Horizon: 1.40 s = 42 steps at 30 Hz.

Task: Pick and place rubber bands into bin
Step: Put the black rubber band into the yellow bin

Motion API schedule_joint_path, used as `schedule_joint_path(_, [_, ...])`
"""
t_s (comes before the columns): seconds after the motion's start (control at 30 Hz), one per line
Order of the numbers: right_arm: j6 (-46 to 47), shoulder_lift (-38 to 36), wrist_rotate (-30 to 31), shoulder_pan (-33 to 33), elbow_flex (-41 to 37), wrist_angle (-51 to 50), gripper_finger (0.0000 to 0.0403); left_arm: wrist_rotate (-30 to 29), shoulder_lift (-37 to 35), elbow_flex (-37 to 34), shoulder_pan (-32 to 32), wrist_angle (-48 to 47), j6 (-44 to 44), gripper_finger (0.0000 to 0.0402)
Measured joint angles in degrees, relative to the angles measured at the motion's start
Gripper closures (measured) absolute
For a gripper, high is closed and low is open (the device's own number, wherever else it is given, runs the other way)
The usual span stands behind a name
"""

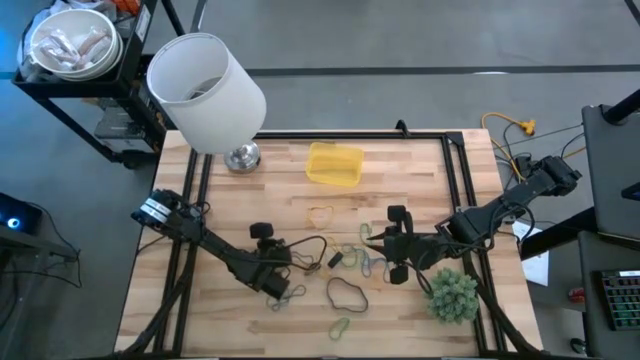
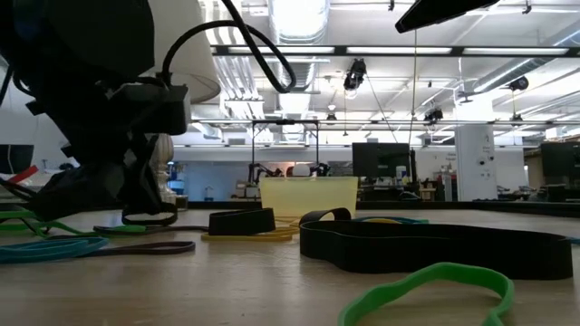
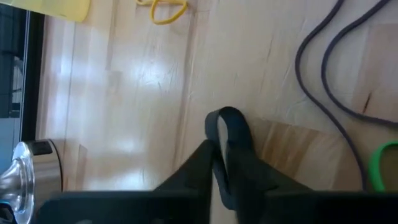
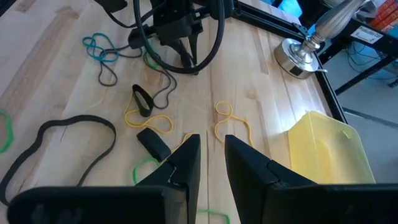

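Bin [image 1: 334, 163]: you will find the yellow tray at the far middle of the table [image 1: 280, 210], just beside the lamp base [image 1: 242, 157] under the white lampshade [image 1: 207, 92]. No rubber band shows inside it in the high or right wrist view, though its far inside wall is hard to read.

Rubber bands [image 1: 350, 262] lie loose on the wood between the two arms. You can count one large black loop [image 1: 347, 293], one tan loop [image 1: 319, 213] nearest the bin, and two short wide black bands [image 4: 142, 99]. The green, blue and thin dark loops overlap, so you cannot count them exactly.

Left gripper [image 3: 219, 163]: its fingers are pinched together on a black band [image 3: 231, 127], which loops out past the tips just above the wood.

Right gripper [image 4: 211, 155]: it hangs over the middle of the scatter with a narrow gap between its fingers and nothing in it.

A green plant [image 1: 453, 296] hides the table's near right part.
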Motion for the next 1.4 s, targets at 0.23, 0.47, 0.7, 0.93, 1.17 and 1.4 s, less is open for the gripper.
schedule_joint_path(0.23, [0.00,0.00,0.00,0.00,-0.02,0.00,0.0335,-0.77,-0.01,0.85,0.00,0.01,1.21,0.0400])
schedule_joint_path(0.47, [0.00,0.00,0.00,0.00,-0.02,0.03,0.0335,-5.77,-1.96,2.58,0.38,-0.01,3.53,0.0401])
schedule_joint_path(0.7, [-0.20,0.00,0.02,0.00,-0.02,0.04,0.0335,-18.42,-3.93,3.69,1.33,1.00,9.37,0.0401])
schedule_joint_path(0.93, [-0.20,0.00,0.02,0.00,-0.11,-0.03,0.0335,-29.09,-4.59,3.89,5.59,14.42,26.89,0.0401])
schedule_joint_path(1.17, [-0.13,0.00,0.01,0.00,-0.11,0.00,0.0335,-23.90,-4.59,3.89,13.65,37.57,52.29,0.0402])
schedule_joint_path(1.4, [-0.04,0.00,0.00,0.00,-0.24,-0.07,0.0335,-14.25,-4.75,4.65,22.44,48.50,65.84,0.0402])
